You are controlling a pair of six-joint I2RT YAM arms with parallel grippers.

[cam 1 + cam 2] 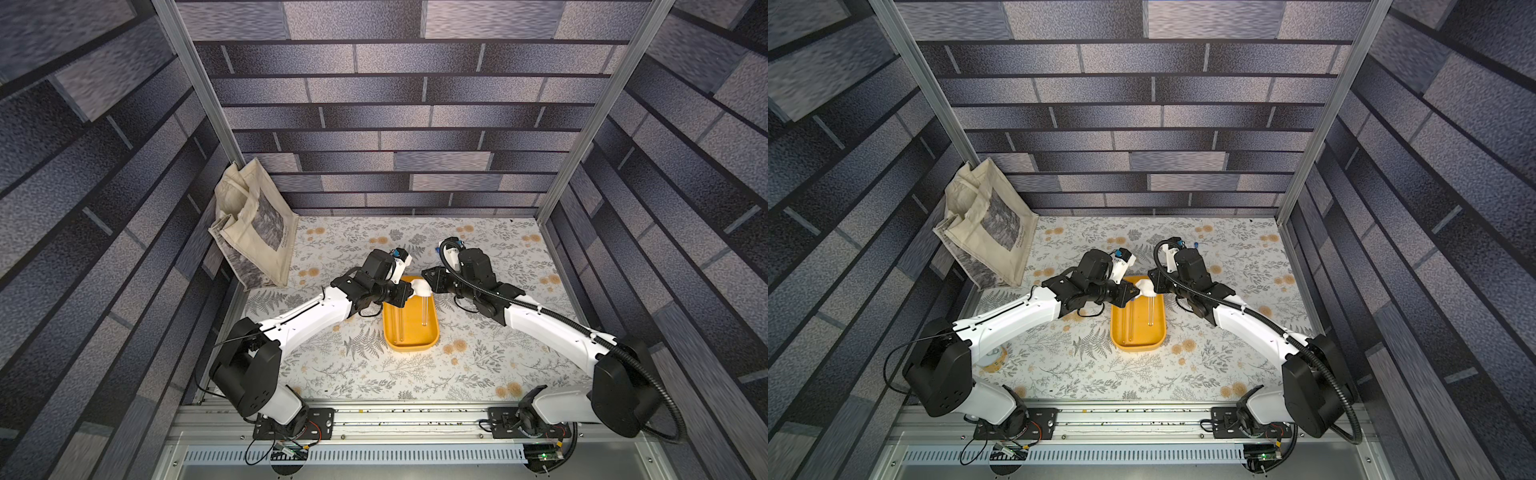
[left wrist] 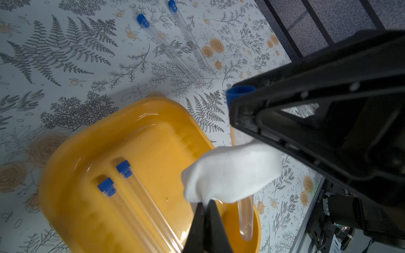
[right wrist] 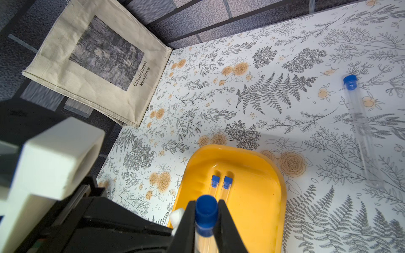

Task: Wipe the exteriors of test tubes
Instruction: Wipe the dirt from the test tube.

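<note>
Left wrist view: your left pincer [image 2: 207, 204] is closed tight on the white cloth [image 2: 232, 173], pressing it against the test tube [image 2: 245, 219]. Your right pincer [image 3: 206, 202] clamps that tube's cap over the twelve o'clock end of the yellow tray [image 2: 65, 175], likely steadying it for wiping.

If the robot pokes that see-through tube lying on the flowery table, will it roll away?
Probably yes: the tube is round and smooth, lying flat on the table. Its wider blue cap might make it curve. It looks empty and thin, so likely light.
</note>
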